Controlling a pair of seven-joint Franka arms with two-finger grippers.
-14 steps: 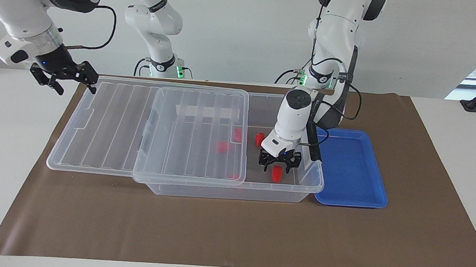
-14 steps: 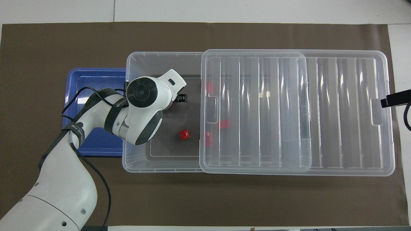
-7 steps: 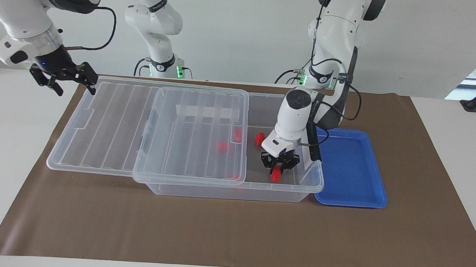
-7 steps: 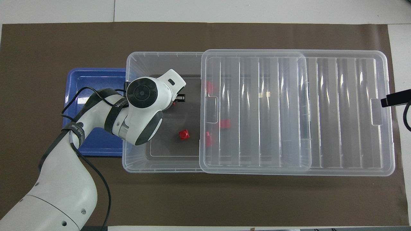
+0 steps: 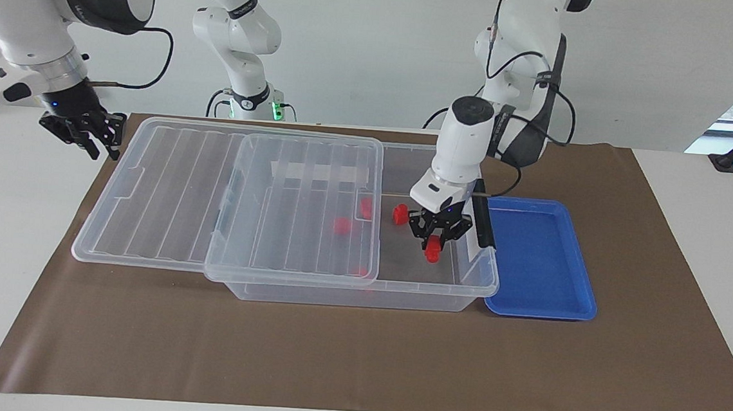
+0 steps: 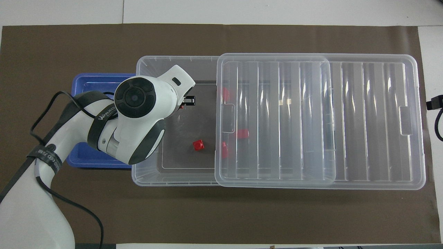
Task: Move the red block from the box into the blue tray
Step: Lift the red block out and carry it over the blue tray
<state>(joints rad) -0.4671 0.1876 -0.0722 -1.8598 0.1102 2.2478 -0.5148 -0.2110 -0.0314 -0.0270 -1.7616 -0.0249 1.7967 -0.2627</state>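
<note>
Left gripper pinches red block above open part of box (lid slid aside); carry-out step, next needs sideways travel over blue tray. Right gripper moves, fingers closing.

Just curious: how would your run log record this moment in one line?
left gripper: shut on red block, over box | right gripper: closing beside lid | blue tray: no block

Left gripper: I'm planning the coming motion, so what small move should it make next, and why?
Probably keep lifting straight up. The left gripper is shut on a small bright-red block over the open end of the large clear plastic bin, seemingly not yet above its rim. The shallow blue plastic tray sits beside that end, so clearing the wall comes first. The right gripper is closing beside the lid.
</note>
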